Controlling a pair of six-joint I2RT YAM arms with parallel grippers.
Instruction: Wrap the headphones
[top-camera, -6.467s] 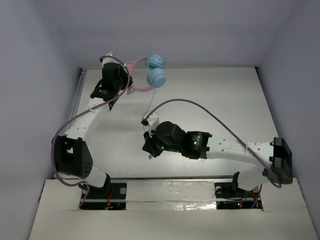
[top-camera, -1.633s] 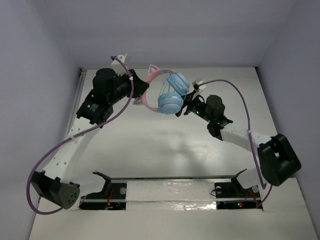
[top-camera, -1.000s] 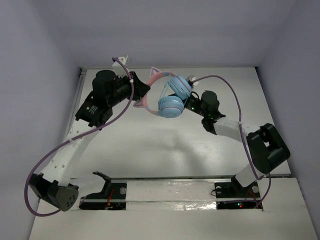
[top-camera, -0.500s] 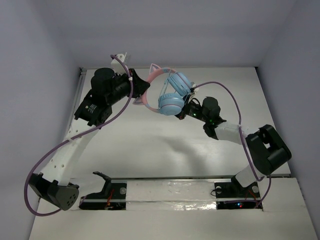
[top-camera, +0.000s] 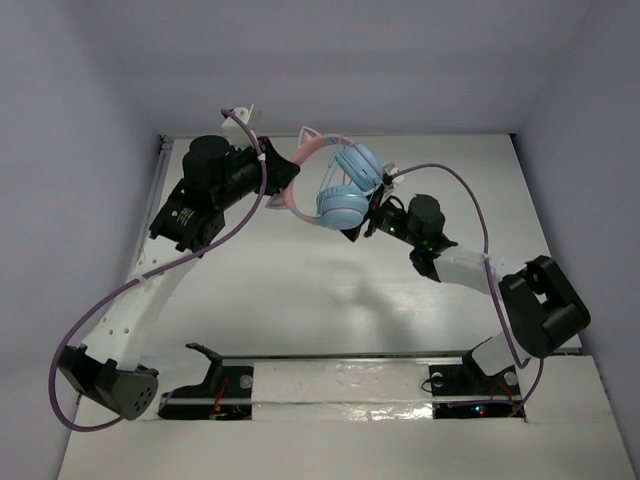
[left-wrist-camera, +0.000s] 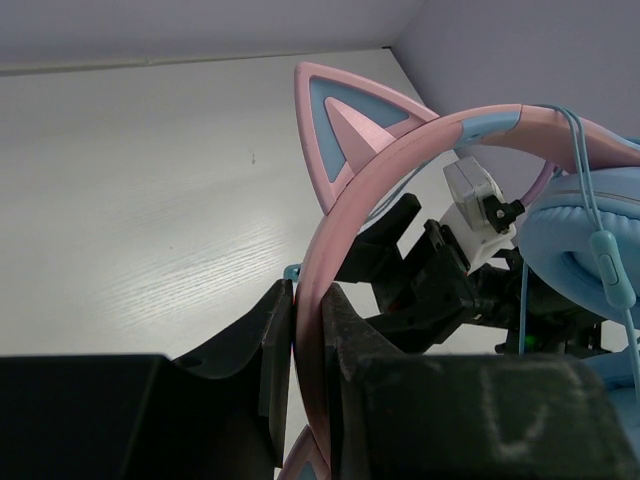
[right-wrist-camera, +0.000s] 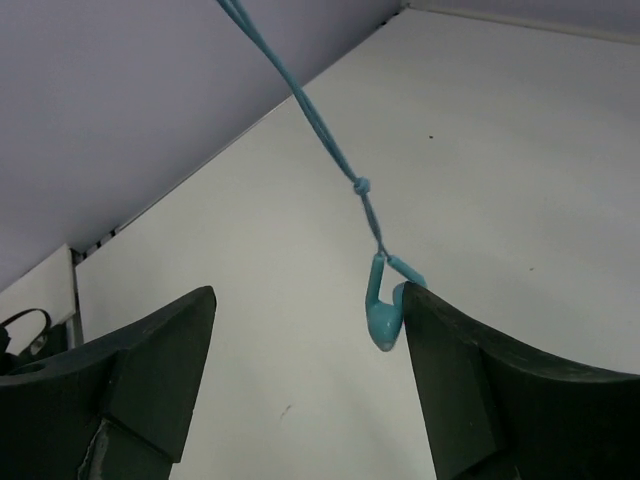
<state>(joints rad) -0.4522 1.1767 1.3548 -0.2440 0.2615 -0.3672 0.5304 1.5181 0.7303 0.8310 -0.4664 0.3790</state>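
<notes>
The headphones (top-camera: 343, 196) hang in the air above the back of the table, pink cat-ear headband (left-wrist-camera: 404, 165) up and two light-blue ear cups side by side. My left gripper (top-camera: 281, 181) is shut on the headband, which sits pinched between its black fingers (left-wrist-camera: 308, 296). My right gripper (top-camera: 358, 226) is just below the lower ear cup, jaws wide open (right-wrist-camera: 310, 300). The thin blue cable (right-wrist-camera: 318, 124) hangs down into that gap. Its end (right-wrist-camera: 383, 322) dangles close to the right finger and is not gripped.
Thick purple robot cables (top-camera: 452, 179) loop over both arms. The white table (top-camera: 300, 290) is walled at the back and both sides. The right wrist (left-wrist-camera: 440, 285) crowds in right behind the headband in the left wrist view.
My right gripper has moved from over the middle of the table to below the lower ear cup, and its jaws have opened wide. The left gripper still holds the headband in place.
</notes>
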